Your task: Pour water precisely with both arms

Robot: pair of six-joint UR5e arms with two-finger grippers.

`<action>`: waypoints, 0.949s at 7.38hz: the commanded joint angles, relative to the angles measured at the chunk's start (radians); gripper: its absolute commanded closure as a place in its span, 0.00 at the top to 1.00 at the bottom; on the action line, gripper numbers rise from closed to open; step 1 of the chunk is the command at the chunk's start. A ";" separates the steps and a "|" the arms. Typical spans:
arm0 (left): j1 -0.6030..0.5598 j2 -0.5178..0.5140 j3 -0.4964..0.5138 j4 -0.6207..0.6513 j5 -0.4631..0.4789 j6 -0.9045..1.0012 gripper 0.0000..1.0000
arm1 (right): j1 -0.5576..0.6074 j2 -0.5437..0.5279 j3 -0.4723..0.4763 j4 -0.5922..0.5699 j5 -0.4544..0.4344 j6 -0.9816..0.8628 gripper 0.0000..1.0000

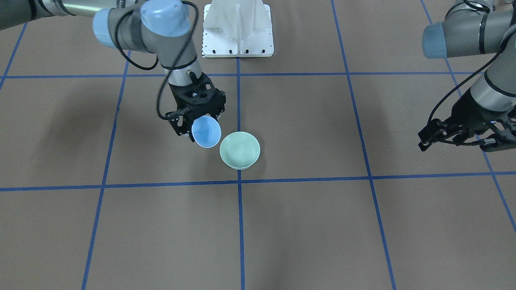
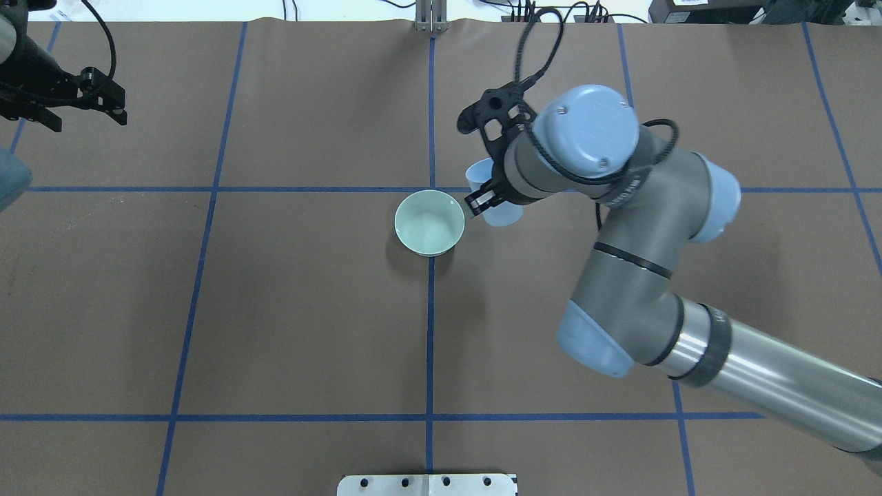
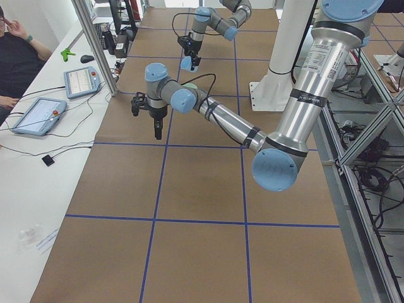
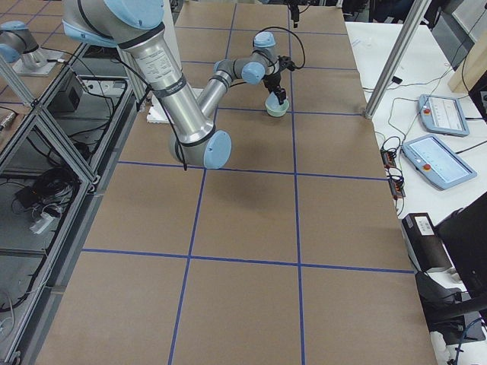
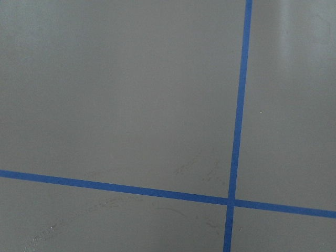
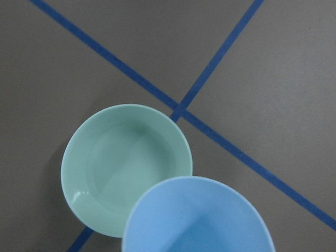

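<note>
1. Two pincers: the right pincer (image 1: pixel 190 125) clamps the tipped light blue plastic cup (image 1: pixel 206 131) at the rim of the pale green glazed bowl (image 1: pixel 240 150); the left pincer (image 2: pixel 83 118) gapes empty.
2. The water (image 6: pixel 79 195): a faint glint in the bowl.
3. The cup seems light and squashy; I'd grip mid-wall.

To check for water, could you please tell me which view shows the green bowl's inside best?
The right wrist-mounted view: the green bowl fills much of the frame, inside exposed, the blue cup overlapping its rim. Overhead and front-facing show it whole but small, exterior right tiny, exterior left hardly, left wrist-mounted not at all.
</note>
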 commanded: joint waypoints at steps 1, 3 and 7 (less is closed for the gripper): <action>0.000 0.000 0.000 0.000 0.000 0.000 1.00 | 0.039 -0.152 0.139 0.126 -0.165 0.188 0.00; 0.000 0.000 -0.002 0.000 -0.002 -0.002 1.00 | 0.045 -0.282 0.230 0.137 -0.336 0.302 0.00; 0.000 0.008 -0.021 0.000 -0.002 -0.009 1.00 | 0.044 -0.742 0.278 0.362 -0.666 0.586 0.00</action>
